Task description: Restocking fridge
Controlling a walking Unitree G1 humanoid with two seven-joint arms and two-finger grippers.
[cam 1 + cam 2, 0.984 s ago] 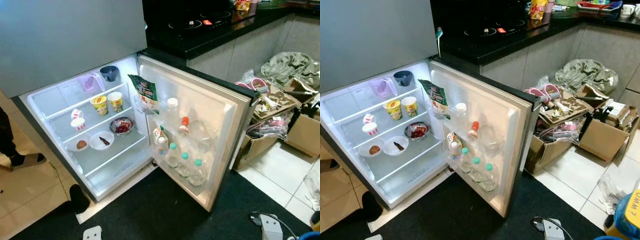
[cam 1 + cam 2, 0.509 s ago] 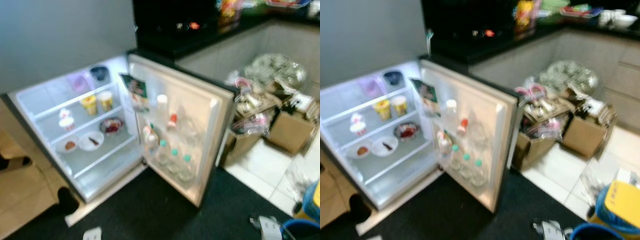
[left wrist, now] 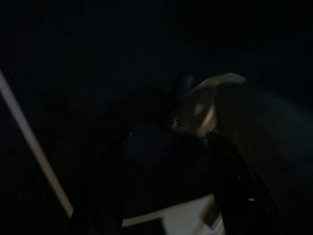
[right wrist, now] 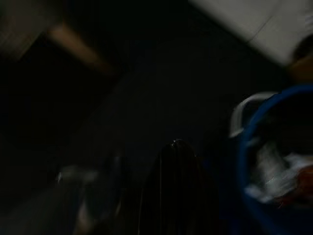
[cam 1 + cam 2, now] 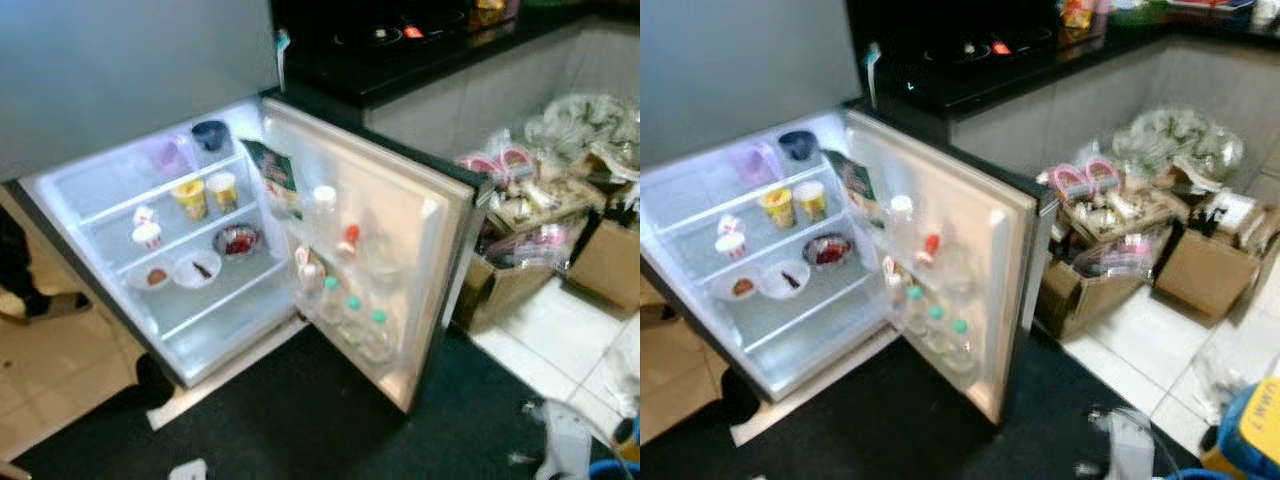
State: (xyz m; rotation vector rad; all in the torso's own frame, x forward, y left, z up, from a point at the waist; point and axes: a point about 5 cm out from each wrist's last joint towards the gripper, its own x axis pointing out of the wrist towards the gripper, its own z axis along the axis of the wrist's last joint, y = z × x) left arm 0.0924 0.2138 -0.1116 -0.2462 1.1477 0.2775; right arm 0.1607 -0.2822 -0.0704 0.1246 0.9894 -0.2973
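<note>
Swinging back toward the fridge (image 5: 120, 70), my head camera is showing it nearer the middle of the frame than half a second ago, with less blur; nothing inside appears to be shifting. I am looking down at the open fridge, its door (image 5: 400, 260) standing wide toward 4 o'clock. On the lit shelves two yellow cups (image 5: 205, 192) are sitting on the middle shelf, two white bowls (image 5: 172, 271) and a red-filled bowl (image 5: 238, 240) on the one below. Capped bottles (image 5: 352, 318) are lining the door's lower rack, a green packet (image 5: 276, 176) leaning at the door's top corner. Cardboard boxes (image 5: 1120, 260) of clutter are crowding the tiled floor at 3 o'clock, beside the black surface (image 5: 420, 50) carrying a cooktop. A blue bucket (image 4: 274, 161) is showing in my right wrist view, beside the right hand (image 4: 173, 186); I cannot tell whether its fingers are apart. My left hand (image 3: 166, 196) is hanging in deep shade, its state equally unreadable. A person's shoe (image 5: 55, 305) is resting at 9 o'clock.
</note>
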